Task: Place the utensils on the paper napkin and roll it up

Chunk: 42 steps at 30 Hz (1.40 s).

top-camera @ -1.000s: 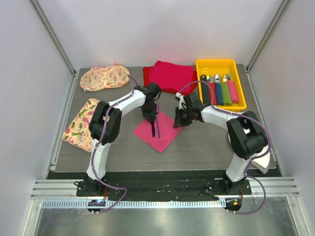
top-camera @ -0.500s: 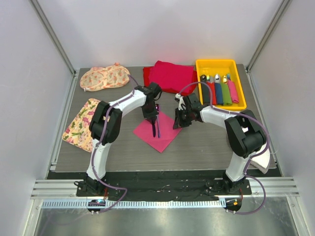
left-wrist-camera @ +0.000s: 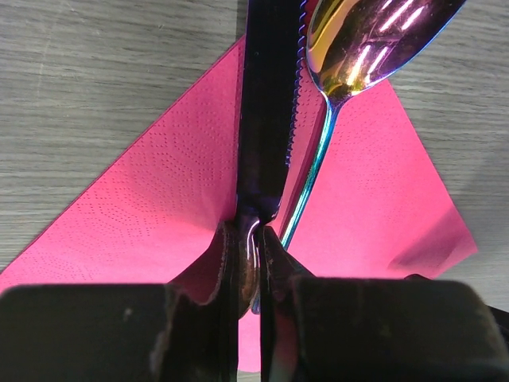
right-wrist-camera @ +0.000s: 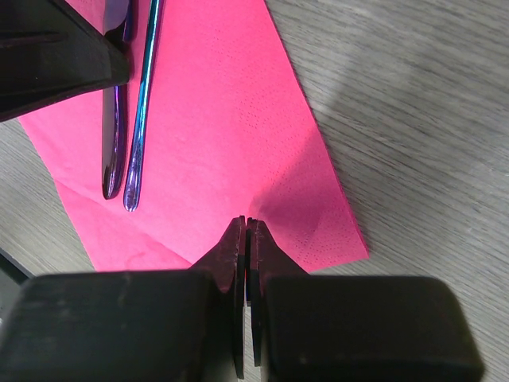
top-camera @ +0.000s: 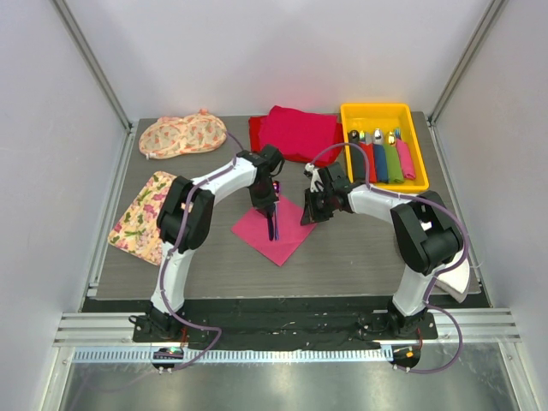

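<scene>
**Overhead:** A pink napkin [top-camera: 289, 238] lies as a diamond on the grey desk [top-camera: 360, 248] between the two arms. The left tool [top-camera: 271, 216] points down over its middle, where dark-handled cutlery [top-camera: 274, 231] rests along the sheet. The right tool [top-camera: 308, 214] sits at the napkin's right corner. A yellow tray [top-camera: 377, 110] stands at the far right, with a red cloth [top-camera: 295, 133] beside it.

**Left wrist:** The left tool [left-wrist-camera: 250, 231] is nearly closed, its fingers pinching the handle of a serrated knife [left-wrist-camera: 266, 119] that runs across the napkin [left-wrist-camera: 159, 199]. A shiny spoon [left-wrist-camera: 374, 40] lies just right of the knife, its bowl reaching past the paper's edge.

**Right wrist:** The right tool [right-wrist-camera: 247, 225] is fully closed, its tips touching the napkin [right-wrist-camera: 231, 119] near a corner, where the paper creases. Whether any paper is caught between them cannot be told. The knife [right-wrist-camera: 111, 151] and spoon [right-wrist-camera: 141, 119] handles lie side by side on the sheet.
</scene>
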Tool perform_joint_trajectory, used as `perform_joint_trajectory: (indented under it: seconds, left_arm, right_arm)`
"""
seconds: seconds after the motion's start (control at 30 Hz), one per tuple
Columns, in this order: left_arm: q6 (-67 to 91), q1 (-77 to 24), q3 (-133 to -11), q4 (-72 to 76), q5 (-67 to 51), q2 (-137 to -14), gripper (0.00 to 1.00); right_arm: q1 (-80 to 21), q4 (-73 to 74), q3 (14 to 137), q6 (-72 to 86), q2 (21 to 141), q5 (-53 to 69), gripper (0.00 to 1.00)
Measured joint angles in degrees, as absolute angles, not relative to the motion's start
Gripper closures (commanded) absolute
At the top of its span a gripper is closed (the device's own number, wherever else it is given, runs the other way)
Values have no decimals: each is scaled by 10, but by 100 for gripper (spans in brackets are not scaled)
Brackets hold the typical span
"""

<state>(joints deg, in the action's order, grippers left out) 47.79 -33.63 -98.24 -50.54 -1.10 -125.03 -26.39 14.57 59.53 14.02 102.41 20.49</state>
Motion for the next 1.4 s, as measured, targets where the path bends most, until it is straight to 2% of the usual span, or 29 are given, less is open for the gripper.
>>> perform_joint_trajectory:
  seconds: [0.27, 0.33, 0.4, 0.57, 0.6, 0.73, 1.13, 1.4]
  left_arm:
    - [472, -336, -983, -509, -5, -1250, 71]
    - [462, -336, -986, -515, -5, -1250, 60]
    - [453, -336, -994, -521, -5, -1250, 53]
    - [428, -336, -997, -528, -4, -1225, 52]
    - [424, -336, -997, -528, -4, -1218, 43]
    - [383, -336, -989, -525, -8, -1170, 35]
    - [61, -333, -641, -317, -136, -770, 36]
    - [-199, -413, -416, -174, -190, -700, 42]
  right_arm:
    - [-264, 146, 595, 140, 1024, 206, 99]
    - [-264, 146, 595, 141, 1024, 207, 99]
    - [-264, 146, 595, 142, 1024, 210, 99]
    - [-264, 146, 595, 142, 1020, 218, 99]
    - [-264, 146, 595, 142, 1017, 220, 99]
    - [-264, 146, 595, 143, 998, 223, 99]
    - [-263, 131, 596, 161, 1002, 244, 99]
    - [-262, 123, 578, 172, 1024, 256, 99]
